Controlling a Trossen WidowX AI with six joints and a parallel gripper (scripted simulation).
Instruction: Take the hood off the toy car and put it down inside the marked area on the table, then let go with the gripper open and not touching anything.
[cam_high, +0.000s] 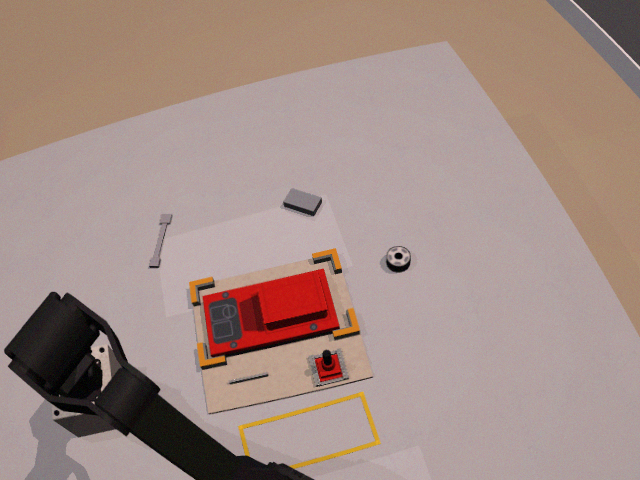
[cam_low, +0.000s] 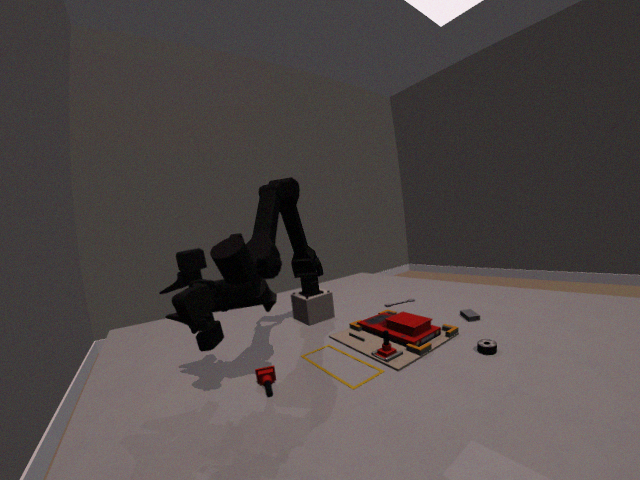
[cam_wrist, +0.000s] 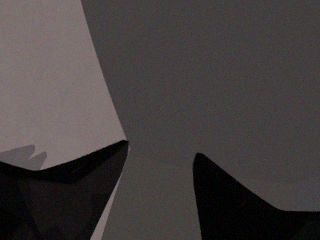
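Observation:
The toy car (cam_high: 292, 299) (cam_low: 408, 323) is red and lies on a beige board. A dark grey recess with outlined shapes (cam_high: 225, 320) shows at one end, with no red panel over it. A small red piece with a black knob (cam_low: 265, 376) lies tipped on the table. Another red piece with a black knob (cam_high: 328, 365) (cam_low: 386, 351) stands upright on the board. I cannot tell which is the hood. The marked area (cam_high: 370, 417) (cam_low: 368, 379) is a yellow outline with nothing seen inside. My gripper (cam_low: 164, 304) (cam_wrist: 162, 152) is open and empty, raised above the table, away from all these pieces.
Orange corner brackets (cam_high: 353, 326) (cam_low: 418, 347) surround the car. A thin grey bar (cam_high: 248, 378) lies on the board. A wrench-like tool (cam_high: 160, 240), a grey block (cam_high: 302, 201) and a wheel (cam_high: 398, 256) (cam_low: 486, 346) lie around it. My arm crosses the lower left in the top view.

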